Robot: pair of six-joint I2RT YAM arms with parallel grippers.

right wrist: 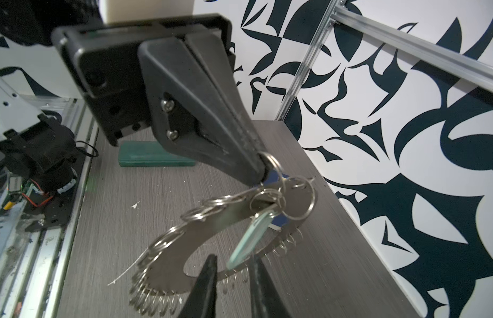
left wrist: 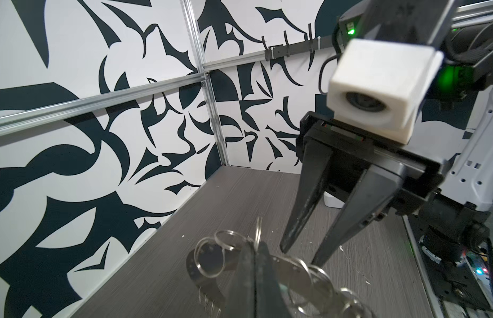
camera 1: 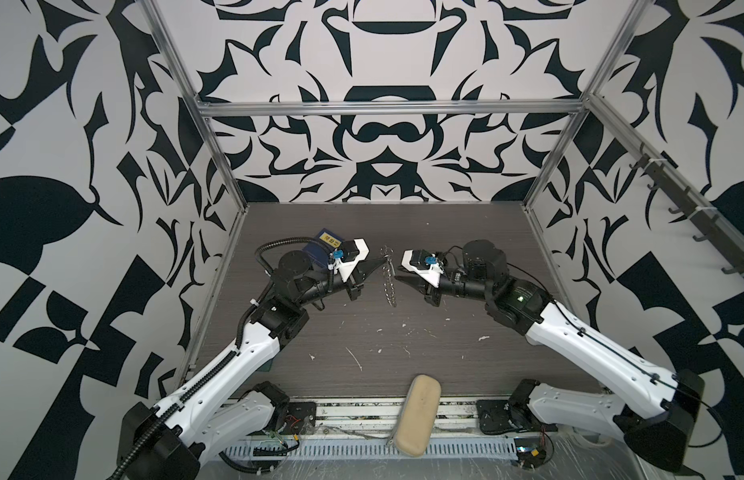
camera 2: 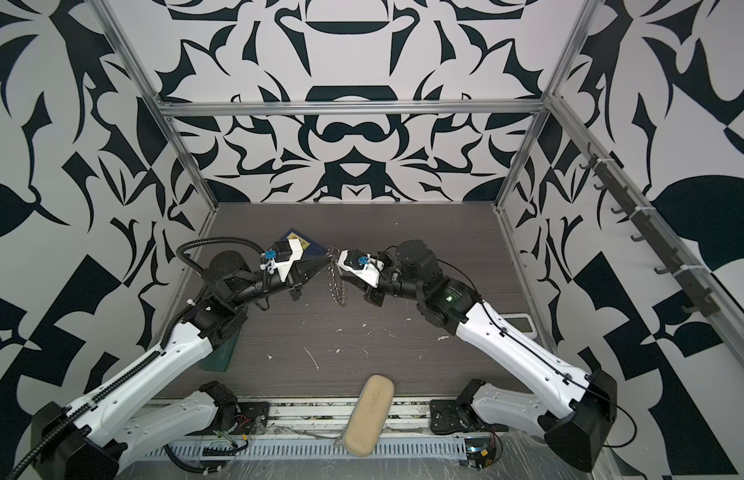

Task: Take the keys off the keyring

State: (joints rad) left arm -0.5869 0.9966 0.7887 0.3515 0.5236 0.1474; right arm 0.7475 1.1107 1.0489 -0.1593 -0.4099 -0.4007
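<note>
Nearest, at the front edge: a beige case, lying tilted across the slotted front rail, its far end reaching onto the table.

Beyond it, between the two forearms, a broad stretch of dark wood-grain tabletop marked with white specks and scratches. At the left table edge, partly under the left forearm, a flat green block. At the right edge, just beside the right forearm, a small white device.

Further in, over the middle of the table: the left gripper, jaws pressed fully together on a wire split ring at the top of the keyring. Hanging from that pinch, the flat grey ring, edge-on and nearly upright in both top views, small split rings crowding its rim.

Dangling across the keyring's big centre hole, from one of the rings near the top: the keys, a small silver blade joined to a pale mint-green oval tag.

Facing from the other side, just beside the keyring: the right gripper, jaws partly apart and gripping nothing. In the right wrist view the tag's lower end sits between the two fingers; touching or not, cannot tell.

Behind the left gripper, a blue box flat on the table. Past the keyring, bare wood grain up to the patterned back wall and the aluminium corner posts. On the right wall, a dark hook rail.
</note>
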